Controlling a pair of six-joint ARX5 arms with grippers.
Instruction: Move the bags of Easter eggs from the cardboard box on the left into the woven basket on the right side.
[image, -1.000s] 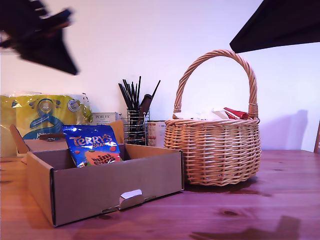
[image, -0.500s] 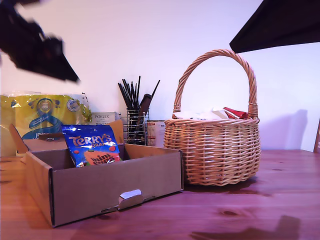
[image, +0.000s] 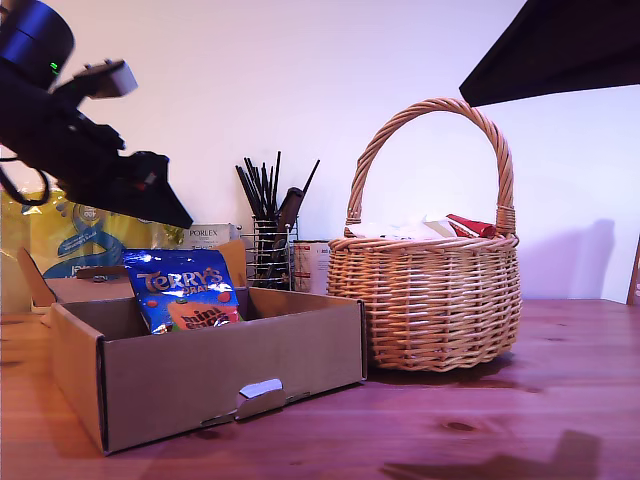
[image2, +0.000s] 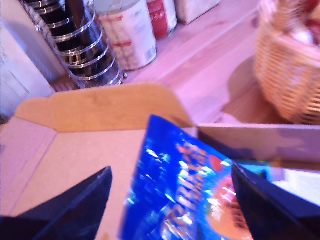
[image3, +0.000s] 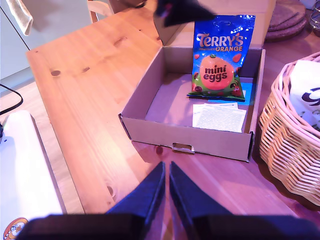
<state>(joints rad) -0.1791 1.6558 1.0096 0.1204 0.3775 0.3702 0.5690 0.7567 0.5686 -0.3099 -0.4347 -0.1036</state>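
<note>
A shiny blue Terry's bag (image: 185, 290) leans upright against the back wall of the cardboard box (image: 230, 370) at the exterior view's left. My first gripper (image: 178, 216) hangs just above it, open, with the bag (image2: 180, 200) showing between its dark fingers (image2: 75, 205). The woven basket (image: 430, 300) stands at the exterior view's right and holds a white and a red bag (image: 445, 228). My second gripper (image3: 166, 167) is shut with nothing in it, high over the table in front of the box (image3: 185, 137). From there the blue bag (image3: 217, 55) and my first gripper (image3: 177, 10) show.
A white paper sheet (image3: 219, 117) lies on the box floor. Behind the box stand a wire utensil holder (image: 270, 250), tins (image: 312, 265), a Porlex carton (image: 208, 237) and a yellow pack (image: 80, 235). A dark arm part (image: 550, 45) fills the exterior view's top right corner.
My first arm has come down from the exterior view's top left corner and right, to just above the blue bag. The bag, the basket and the second arm have not moved.
</note>
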